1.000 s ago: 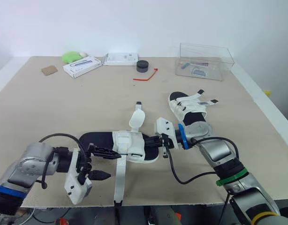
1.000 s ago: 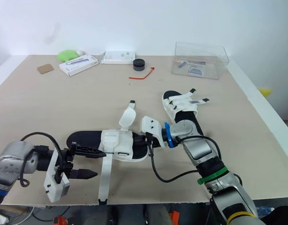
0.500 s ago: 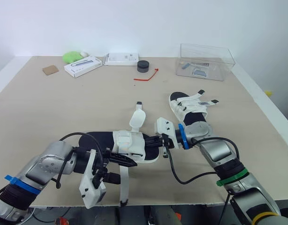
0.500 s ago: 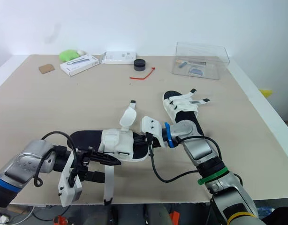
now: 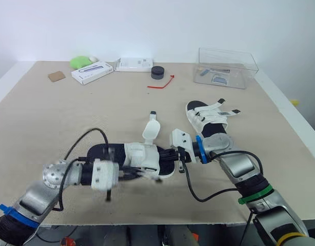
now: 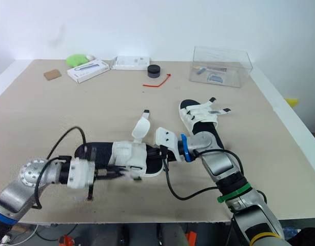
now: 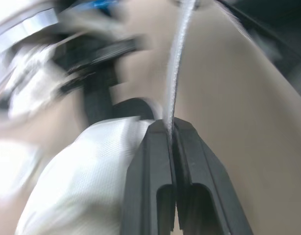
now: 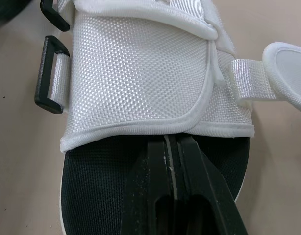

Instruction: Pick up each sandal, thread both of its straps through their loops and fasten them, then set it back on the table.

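Note:
The near sandal [image 5: 141, 156], black sole with a white upper, lies on the table [image 5: 55, 118] between my two grippers. My right gripper [image 8: 172, 142] is shut at the edge of its upper. My left gripper [image 7: 170, 128] is shut on this sandal's long white strap [image 7: 179, 58], seen edge-on rising from between the fingertips; in the head views it sits at the sandal's near side [image 5: 138, 176]. A second strap [image 5: 151, 130] stands upright from the upper. The other sandal [image 5: 209, 120] lies behind my right arm, straps spread to the right.
At the table's back stand a clear plastic box [image 5: 227, 66], a black round object [image 5: 157, 72], a red tie [image 5: 160, 83], two white boxes [image 5: 92, 72] [image 5: 133, 64], a green object [image 5: 79, 62] and a brown square [image 5: 56, 76]. The front table edge runs just below my grippers.
My left gripper moved right to the near sandal and went from open to shut on the long strap, which no longer hangs over the front table edge. The right gripper stayed put.

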